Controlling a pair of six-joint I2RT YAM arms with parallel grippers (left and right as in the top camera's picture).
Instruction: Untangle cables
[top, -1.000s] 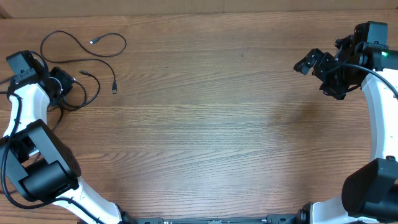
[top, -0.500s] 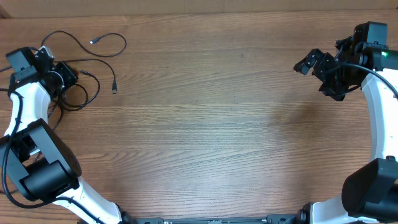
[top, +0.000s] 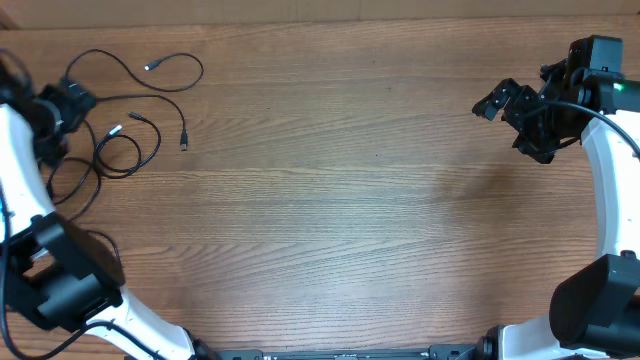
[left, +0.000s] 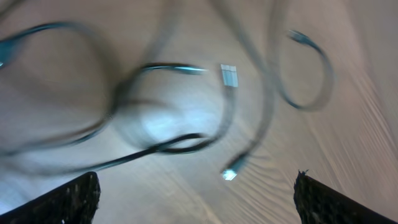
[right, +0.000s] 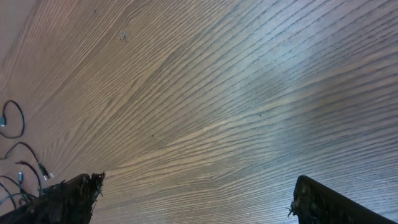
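Left fingers (left: 69, 199): in the wrist view we see the two dark tips at the bottom corners, standing wide apart with nothing between them. Beyond them lie the cables (left: 180, 144), on bare wood. The picture is smeared, so most strands read as grey streaks. We can make out one flat silver plug (left: 229, 74) near the middle and a second plug (left: 230, 173) lower down, each on the end of a thin dark cord. No strand crosses the gap between the tips.

From overhead, the left fingers (top: 66, 101) sit at the far left edge of the worktop (top: 350, 200), held well above the left side of the cables (top: 183, 135). They do not touch a cord there. The cables lie as loose loops in the far left corner. One long strand sweeps out to the right and curls back. A rounder loop lies nearer the arm, and several plug ends point away from each other.

Right fingers (right: 69, 198): the tips are again at the bottom corners, spread wide, and only wood grain shows between them. In this view the cables (right: 17, 167) are small at the lower left edge.

Overhead, the right fingers (top: 493, 101) are at the far right side of the worktop, well apart from the cables.
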